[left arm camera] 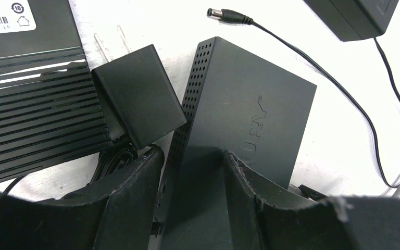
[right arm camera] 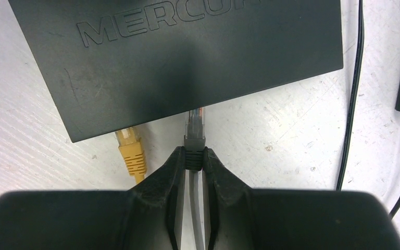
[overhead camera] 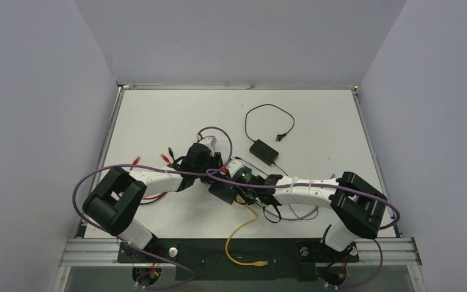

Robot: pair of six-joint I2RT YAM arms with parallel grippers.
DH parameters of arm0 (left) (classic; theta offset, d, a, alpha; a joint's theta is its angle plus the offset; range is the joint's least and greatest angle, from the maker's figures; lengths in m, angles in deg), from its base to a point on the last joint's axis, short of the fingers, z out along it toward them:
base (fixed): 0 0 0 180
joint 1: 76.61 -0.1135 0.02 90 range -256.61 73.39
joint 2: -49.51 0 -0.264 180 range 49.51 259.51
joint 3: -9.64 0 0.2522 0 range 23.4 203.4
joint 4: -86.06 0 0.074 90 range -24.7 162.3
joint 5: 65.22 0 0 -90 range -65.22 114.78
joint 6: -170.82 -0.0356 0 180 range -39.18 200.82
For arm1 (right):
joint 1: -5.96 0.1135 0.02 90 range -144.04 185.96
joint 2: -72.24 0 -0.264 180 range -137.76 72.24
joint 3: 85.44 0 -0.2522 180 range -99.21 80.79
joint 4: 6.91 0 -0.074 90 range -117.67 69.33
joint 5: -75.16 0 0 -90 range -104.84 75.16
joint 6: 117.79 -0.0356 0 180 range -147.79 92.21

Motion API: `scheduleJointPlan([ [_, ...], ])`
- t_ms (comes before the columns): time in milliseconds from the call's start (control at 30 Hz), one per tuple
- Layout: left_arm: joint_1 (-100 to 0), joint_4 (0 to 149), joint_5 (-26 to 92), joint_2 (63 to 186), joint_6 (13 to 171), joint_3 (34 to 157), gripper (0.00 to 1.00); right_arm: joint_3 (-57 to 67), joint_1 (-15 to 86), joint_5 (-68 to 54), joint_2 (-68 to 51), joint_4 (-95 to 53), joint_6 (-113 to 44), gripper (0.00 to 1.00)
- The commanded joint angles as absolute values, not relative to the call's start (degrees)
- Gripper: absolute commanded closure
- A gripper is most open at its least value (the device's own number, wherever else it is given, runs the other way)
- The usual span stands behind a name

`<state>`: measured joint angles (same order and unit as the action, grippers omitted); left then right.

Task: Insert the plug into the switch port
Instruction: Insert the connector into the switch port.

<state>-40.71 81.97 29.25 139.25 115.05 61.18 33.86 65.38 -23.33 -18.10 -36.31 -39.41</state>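
The black switch lies flat, lettering on its top. My right gripper is shut on the ribbed boot of a grey plug; the plug's clear tip meets the switch's near edge, partly under it. A yellow plug sits in a port just to its left. In the left wrist view my left gripper straddles a side edge of the switch: one finger stands beside the perforated side, the other finger lies over the top face. From above, both arms meet at the switch.
A black wall adapter with two prongs and a ribbed black box lie left of the switch. A barrel connector and its thin cable run to the right. A power brick sits behind; a yellow cable trails toward the near edge.
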Motion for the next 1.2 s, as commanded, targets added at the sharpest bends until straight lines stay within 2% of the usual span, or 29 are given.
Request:
scheduleJointPlan([
  [0, -40.8, 82.0, 30.1, 140.7, 113.7, 63.0, 0.56, 31.4, 66.0, -24.4, -16.0, -33.3, -38.8, 1.00],
  [767, -40.5, 81.9, 34.4, 138.2, 114.4, 60.4, 0.60, 34.2, 65.2, -22.0, -16.0, -23.4, -33.8, 1.00],
  [1167, -36.9, 81.3, 33.6, 135.3, 114.7, 57.8, 0.61, 33.8, 63.3, -18.9, -15.4, -21.2, -33.6, 1.00],
])
